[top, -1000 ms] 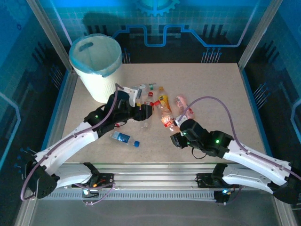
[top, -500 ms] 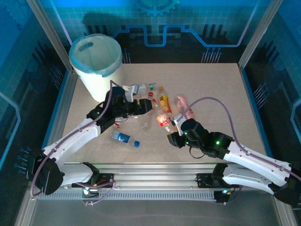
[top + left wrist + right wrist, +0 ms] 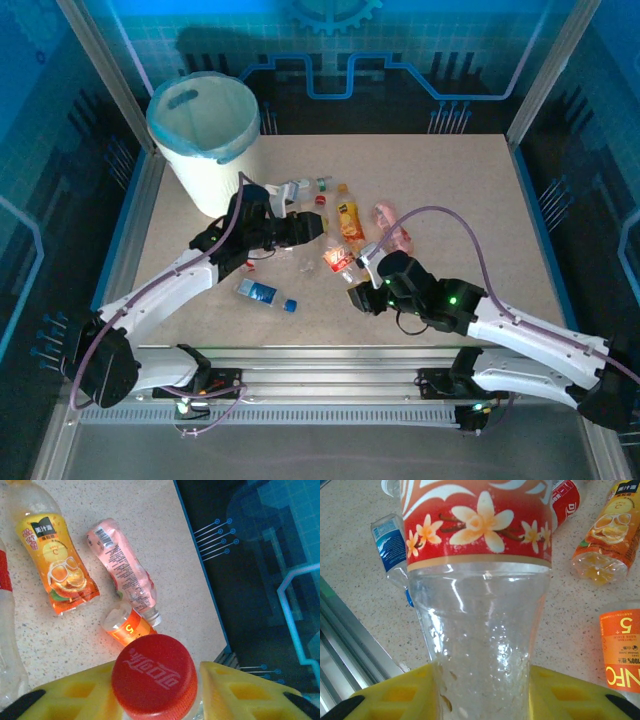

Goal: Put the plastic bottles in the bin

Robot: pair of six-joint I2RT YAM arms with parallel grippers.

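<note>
1. Left gripper (image 3: 155,700) is pinched on the red-capped bottle (image 3: 154,674). The bottle's cap sits between the two yellow pads (image 3: 75,697).
2. From above, the left gripper (image 3: 312,228) hangs over the middle of the table (image 3: 460,190), at 4 o'clock from the bin (image 3: 205,180).
3. Right gripper (image 3: 480,702) is clamped around the clear body of the flower-label bottle (image 3: 475,605). The bottle's red band with white flowers lies just beyond the gripper's yellow pads (image 3: 565,695).
4. From above, the right gripper (image 3: 362,288) sits at 5 o'clock from the left one. Its bottle points out toward 11 o'clock.
5. The bin stands upright at the table's 10 o'clock corner. It is white with a pale blue liner rim.
6. More bottles lie on their sides around the grippers. An orange-label bottle (image 3: 347,215) lies at 3 o'clock from the left gripper, and a pink-label bottle (image 3: 392,228) lies near it at 3 o'clock.
7. A blue-label bottle (image 3: 265,293) lies apart from the others, at 7 o'clock from the left gripper, toward the near edge.
8. The left wrist camera shows a small orange bottle marked "5" (image 3: 127,627) lying against the open end of the pink-label bottle.
</note>
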